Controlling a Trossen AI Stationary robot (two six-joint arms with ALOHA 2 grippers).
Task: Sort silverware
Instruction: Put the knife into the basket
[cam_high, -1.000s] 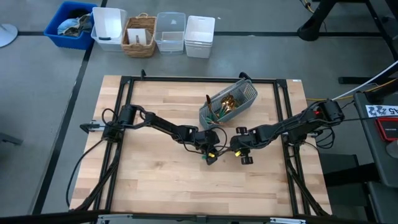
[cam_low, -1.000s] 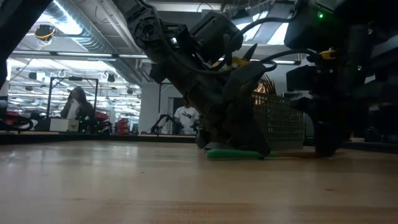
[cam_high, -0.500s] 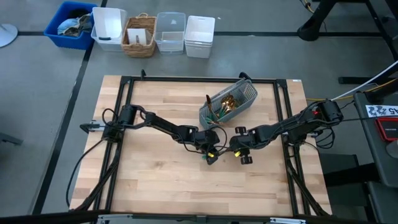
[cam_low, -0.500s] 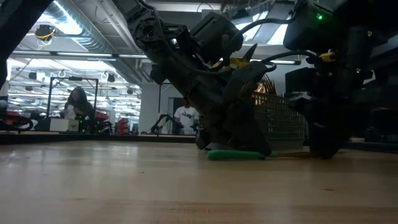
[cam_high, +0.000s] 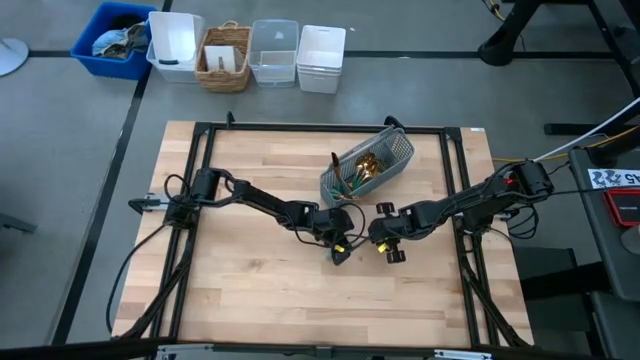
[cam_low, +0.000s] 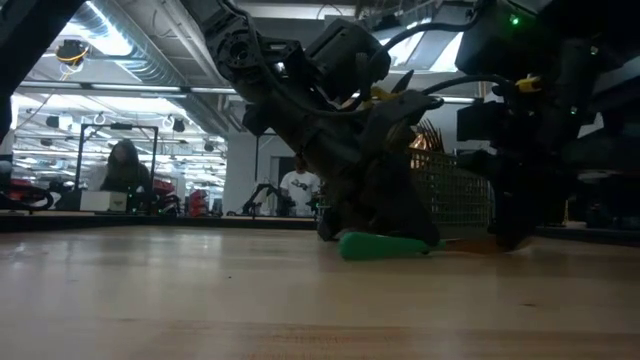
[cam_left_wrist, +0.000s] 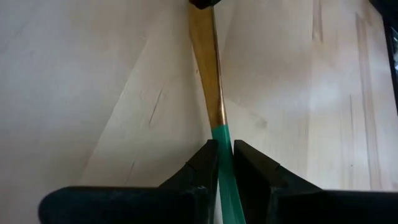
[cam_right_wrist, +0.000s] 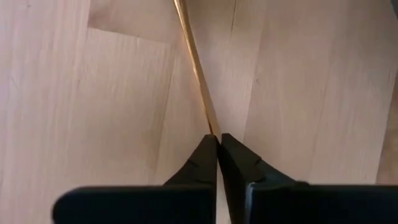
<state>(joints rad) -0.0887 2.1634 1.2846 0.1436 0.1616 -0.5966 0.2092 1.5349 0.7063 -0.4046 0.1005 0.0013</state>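
One piece of silverware, with a teal handle (cam_left_wrist: 225, 163) and a long gold blade (cam_left_wrist: 205, 56), spans between my two grippers near the table's middle. My left gripper (cam_high: 338, 248) is shut on the handle. My right gripper (cam_high: 381, 240) is shut on the gold end. In the low view the green handle (cam_low: 385, 245) lies low, just at the tabletop. More silverware (cam_high: 366, 166) stands in the grey wire-mesh caddy (cam_high: 392, 152) just beyond the grippers. My left gripper pinches the teal handle (cam_left_wrist: 224, 144) between its two fingers, close to where it joins the gold blade. The fingers slant down from the table's left, about along the piece. My right gripper pinches the gold blade (cam_right_wrist: 213, 129) between its fingertips, near its free end. It comes steeply from above. The piece lies about level, close to the tabletop.
The caddy (cam_low: 455, 190) stands tilted across the table's far right part. Off the far edge sit a blue bin (cam_high: 118, 35), a wicker basket (cam_high: 225, 58), a clear tub (cam_high: 274, 52) and a white tub (cam_high: 321, 58). Bare wood lies toward the near edge (cam_high: 300, 300).
In the low view my right gripper's lower end has drawn narrower on the gold end. The green handle has turned a little about its length and shows thicker at its free end. Neither arm has travelled.
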